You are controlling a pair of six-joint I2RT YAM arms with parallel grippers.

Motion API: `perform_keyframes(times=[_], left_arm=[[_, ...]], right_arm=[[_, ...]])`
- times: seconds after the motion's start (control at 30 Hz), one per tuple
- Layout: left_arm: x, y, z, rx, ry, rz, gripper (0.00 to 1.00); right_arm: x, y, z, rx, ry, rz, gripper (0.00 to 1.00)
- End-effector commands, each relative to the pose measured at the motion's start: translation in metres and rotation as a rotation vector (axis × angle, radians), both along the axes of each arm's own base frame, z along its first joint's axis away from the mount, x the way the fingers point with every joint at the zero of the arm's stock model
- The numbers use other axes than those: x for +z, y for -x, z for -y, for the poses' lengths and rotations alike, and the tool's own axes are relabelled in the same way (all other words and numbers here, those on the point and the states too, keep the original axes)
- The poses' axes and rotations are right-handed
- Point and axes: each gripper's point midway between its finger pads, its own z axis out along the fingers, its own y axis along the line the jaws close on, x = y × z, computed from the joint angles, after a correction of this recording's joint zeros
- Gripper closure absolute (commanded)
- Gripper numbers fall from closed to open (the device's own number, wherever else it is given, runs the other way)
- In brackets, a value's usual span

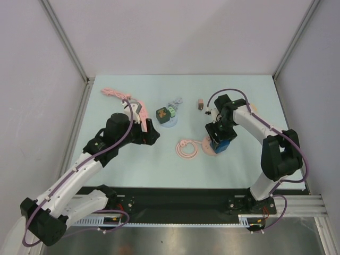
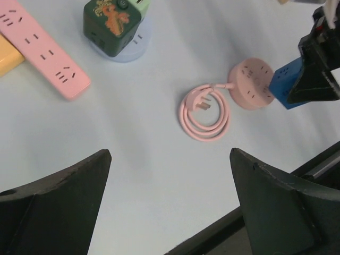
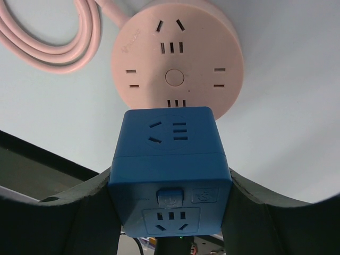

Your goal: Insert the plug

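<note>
Apparently the right hand [image 3: 171,212] grasps the blue cube adapter [image 3: 170,154] at the pink round socket [image 3: 175,53], not yet seated; the left hand [image 2: 170,159] is released.

Smooth matt blue plastic cube [image 3: 170,175]

You have bare table [image 1: 159,164] on the near side of the coiled pink cable [image 1: 187,149]. That coil guards the left side of the round socket [image 1: 207,146]; the blue cube [image 1: 221,146] in the right gripper [image 1: 219,141] covers its right. The green cube [image 1: 162,113] stands far-left.
</note>
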Motion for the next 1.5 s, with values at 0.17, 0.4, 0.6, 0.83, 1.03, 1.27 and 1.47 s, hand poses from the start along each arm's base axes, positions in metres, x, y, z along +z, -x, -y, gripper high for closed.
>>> perform_keyframes(times=[0.17, 0.4, 0.6, 0.83, 1.03, 1.27, 1.47], left_arm=[[0.008, -0.002, -0.019, 0.043, -0.062, 0.076, 0.00], [0.010, 0.000, -0.021, 0.049, -0.059, 0.081, 0.00], [0.010, 0.000, -0.021, 0.048, -0.060, 0.082, 0.00], [0.009, 0.000, -0.021, 0.048, -0.060, 0.078, 0.00], [0.009, 0.000, -0.021, 0.049, -0.058, 0.080, 0.00], [0.009, -0.001, -0.021, 0.050, -0.060, 0.081, 0.00], [0.009, -0.001, -0.021, 0.048, -0.060, 0.082, 0.00]], right_arm=[[-0.015, -0.016, -0.001, 0.045, 0.074, 0.055, 1.00], [-0.023, -0.022, 0.007, 0.045, 0.136, 0.068, 1.00], [-0.018, -0.025, 0.008, 0.062, 0.133, 0.097, 1.00], [0.012, -0.035, -0.004, 0.063, 0.076, 0.152, 1.00], [0.010, -0.031, 0.004, 0.058, 0.094, 0.136, 1.00], [0.003, -0.028, 0.007, 0.055, 0.070, 0.118, 1.00], [-0.008, -0.020, 0.005, 0.067, 0.058, 0.088, 1.00]])
